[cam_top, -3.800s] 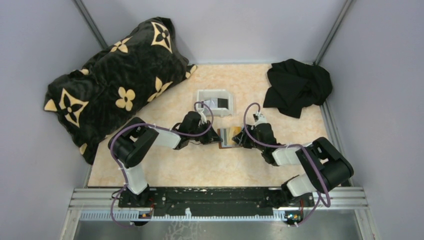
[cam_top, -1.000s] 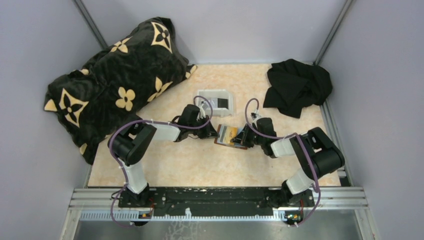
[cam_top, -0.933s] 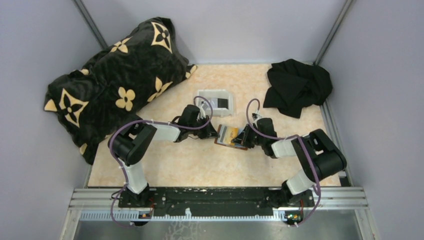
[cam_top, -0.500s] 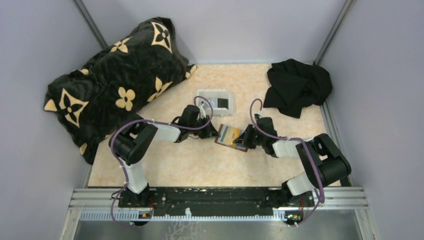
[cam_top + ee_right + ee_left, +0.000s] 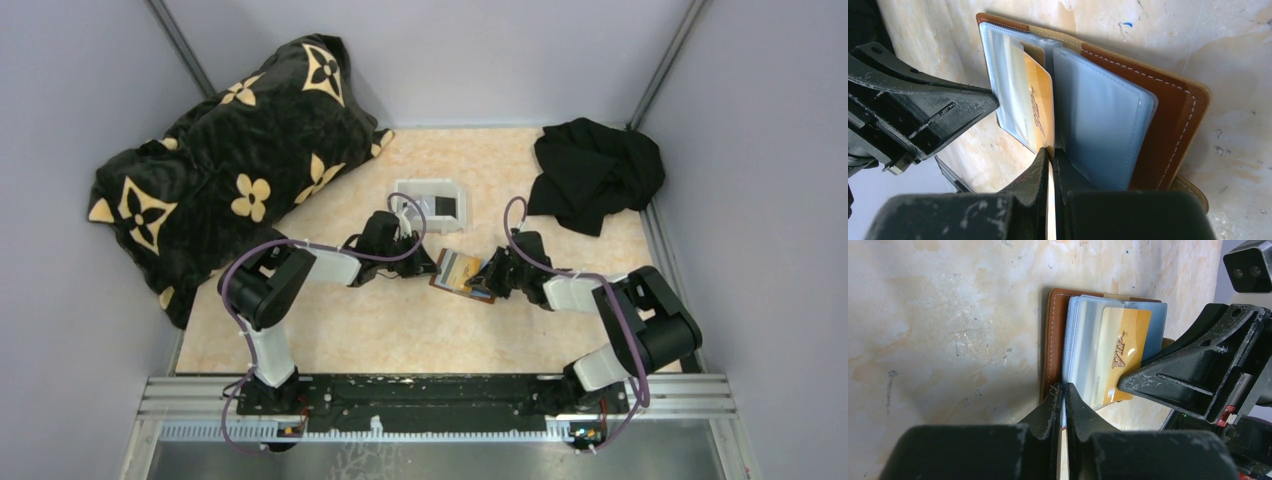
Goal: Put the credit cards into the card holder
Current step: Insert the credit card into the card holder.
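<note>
Right gripper (image 5: pixel 1050 150): jaws pressed together, pinching the near corner of a gold card (image 5: pixel 1040 107) marked VIP. That card is lying partway inside a clear sleeve (image 5: pixel 1008 75) of the card holder (image 5: pixel 1168 120), its printed face showing up, directly ahead of the fingertips. Left gripper (image 5: pixel 1063 389): jaws nearly touching, nipping the opposite edge of the clear sleeves, so the two grippers are facing each other across the holder with their tips close together. Card holder: brown leather with pale stitching, lying open and flat on the mottled cream table (image 5: pixel 400 330), sitting between the two grippers near the table's middle. White tray (image 5: pixel 408 190): sitting just beyond the holder, apart from it, with grey and dark flat pieces lying inside, too small to name. Black cloth (image 5: pixel 595 170): lying crumpled at the far right corner. Black blanket with gold flowers (image 5: pixel 230 160): bunching along the far left side, well apart from both grippers.
</note>
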